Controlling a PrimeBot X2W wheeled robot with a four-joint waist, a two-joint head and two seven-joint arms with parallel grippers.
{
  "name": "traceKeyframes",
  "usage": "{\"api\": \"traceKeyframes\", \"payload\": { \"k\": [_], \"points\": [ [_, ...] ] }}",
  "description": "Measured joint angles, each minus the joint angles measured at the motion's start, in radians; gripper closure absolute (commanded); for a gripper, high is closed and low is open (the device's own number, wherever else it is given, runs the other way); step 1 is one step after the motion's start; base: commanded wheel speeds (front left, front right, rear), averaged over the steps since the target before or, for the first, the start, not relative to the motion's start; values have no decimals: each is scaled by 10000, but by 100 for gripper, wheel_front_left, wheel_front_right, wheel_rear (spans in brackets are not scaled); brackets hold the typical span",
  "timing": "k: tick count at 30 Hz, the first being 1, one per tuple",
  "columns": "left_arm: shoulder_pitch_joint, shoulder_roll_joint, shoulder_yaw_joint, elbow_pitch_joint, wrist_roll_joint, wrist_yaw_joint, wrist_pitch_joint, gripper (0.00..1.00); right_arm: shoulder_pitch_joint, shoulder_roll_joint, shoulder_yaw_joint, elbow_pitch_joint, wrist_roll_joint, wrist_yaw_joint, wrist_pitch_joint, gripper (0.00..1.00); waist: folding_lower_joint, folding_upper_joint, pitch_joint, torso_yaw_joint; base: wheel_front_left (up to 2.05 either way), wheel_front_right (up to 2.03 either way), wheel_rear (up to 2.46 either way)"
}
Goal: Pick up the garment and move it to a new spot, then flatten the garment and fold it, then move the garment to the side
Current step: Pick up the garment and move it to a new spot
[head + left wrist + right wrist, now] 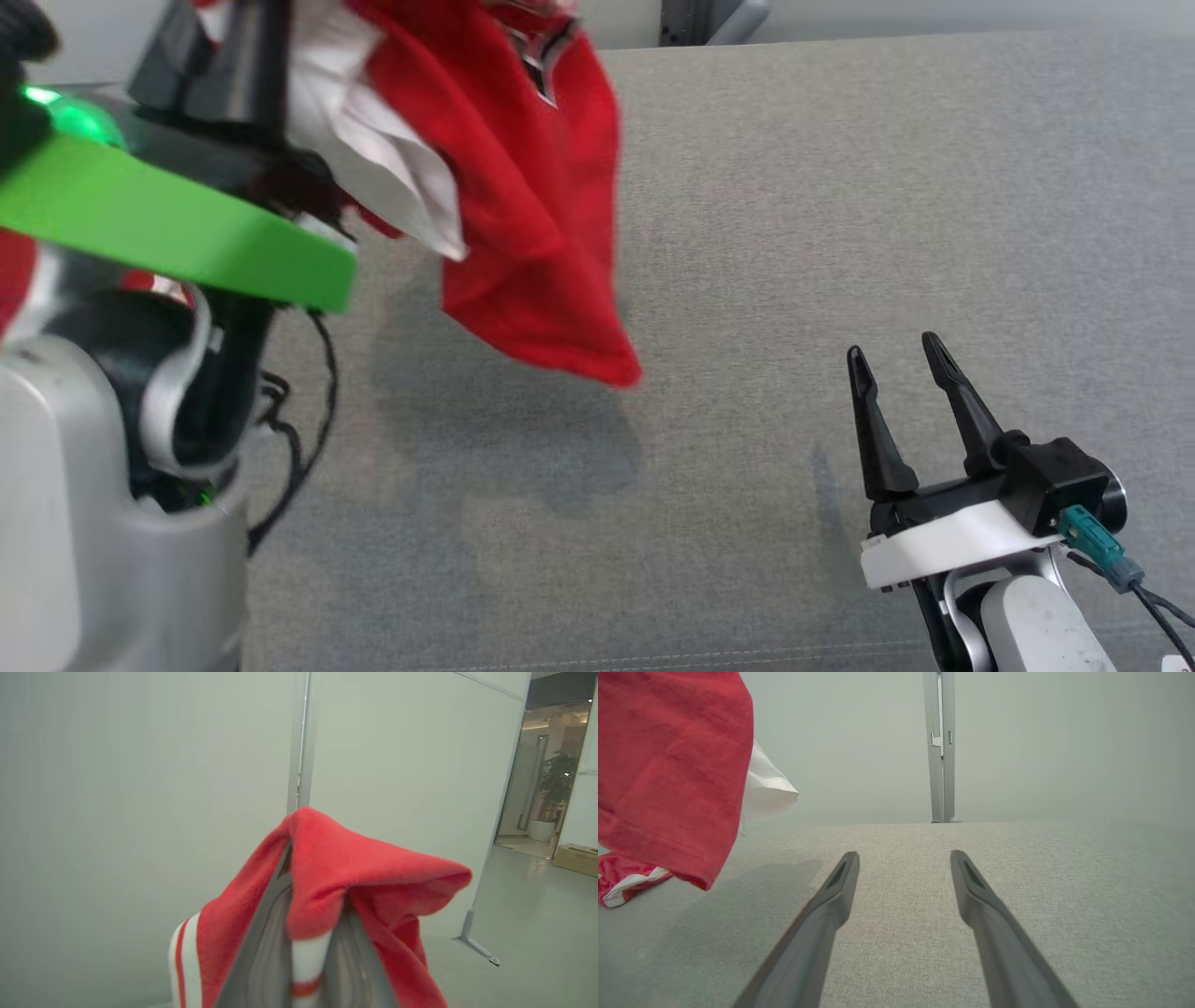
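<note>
Garment [532,187] hanging, pinched in left pincer [306,933] | right pincer [896,347] spread, empty, well apart from it

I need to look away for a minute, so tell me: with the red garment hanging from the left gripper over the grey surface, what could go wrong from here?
1. The left gripper pinches just one fold of the garment, so the hanging bulk could slip free mid-move.
2. Fabric drapes over its fingers and might snag on release.
3. The open right gripper is apart from the garment, which will probably land bunched on the grey surface.
</note>
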Motion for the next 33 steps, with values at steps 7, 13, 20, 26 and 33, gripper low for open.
{"api": "traceKeyframes", "payload": {
  "k": [7, 13, 20, 26, 33],
  "points": [
    [1702, -702, -1450, -1001, -48, 652, 631, 100, 35, 46, 15, -25, 90, -2, 0, 0, 0, 0, -133, -967, 0, 0, 0],
    [2713, -694, -2159, 1611, 800, 683, -725, 100, 172, 56, -35, 8, 196, 0, 2, 0, 0, 0, -211, -1859, 0, 0, 0],
    [2871, -940, -3103, 6347, 1409, 69, -2823, 100, 334, 65, -10, 65, 259, 0, 0, 0, 0, 0, -465, -2742, 0, 0, 0],
    [2473, -1068, -3526, 8761, 1413, -224, -3917, 100, 421, 63, -48, 69, 186, 0, 0, 0, 0, 0, -795, -2878, 0, 0, 0],
    [1998, -1164, -3831, 10069, 1131, -314, -4309, 0, 546, 67, -102, 46, 71, 0, 0, 0, 0, 0, -972, -2546, 0, 0, 0]
  ]
}}
